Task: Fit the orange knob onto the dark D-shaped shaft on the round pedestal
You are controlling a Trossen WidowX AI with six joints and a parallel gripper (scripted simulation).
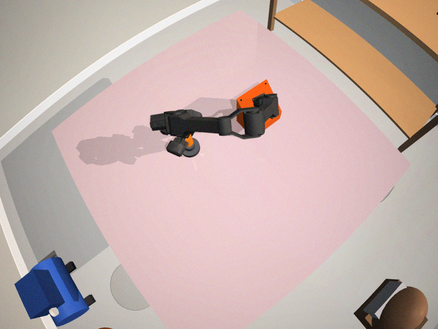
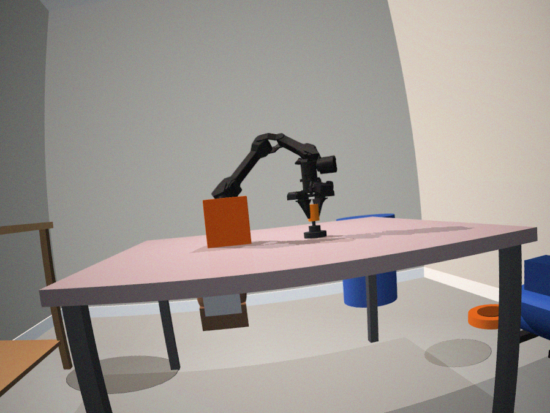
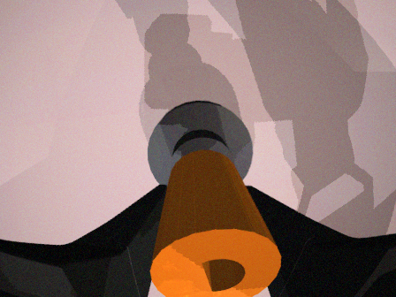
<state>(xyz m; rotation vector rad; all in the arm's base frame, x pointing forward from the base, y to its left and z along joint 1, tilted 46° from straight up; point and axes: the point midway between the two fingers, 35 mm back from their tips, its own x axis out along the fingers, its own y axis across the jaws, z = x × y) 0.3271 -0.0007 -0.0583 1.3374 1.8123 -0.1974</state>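
My gripper (image 2: 313, 212) (image 1: 186, 141) is shut on the orange knob (image 1: 189, 140) (image 2: 313, 212) (image 3: 211, 216) and holds it upright over the round grey pedestal (image 1: 194, 151) (image 2: 315, 233) (image 3: 162, 140). In the wrist view the knob's upper end faces the camera and shows a D-shaped hole (image 3: 224, 274) with its flat side at the left. The dark shaft (image 3: 201, 138) (image 2: 314, 225) shows as a thin arc just past the knob's lower end. In the exterior view the knob's lower end sits at the shaft's top, with the pedestal still apart below it. The shaft's flat side is hidden.
The arm's orange base block (image 1: 247, 99) (image 2: 226, 221) stands on the pink table (image 1: 229, 212) (image 2: 399, 249) behind the pedestal. A wooden shelf (image 1: 353, 60), blue objects (image 1: 46, 294) (image 2: 369, 288) and a brown chair (image 1: 399, 308) stand around the table on the floor.
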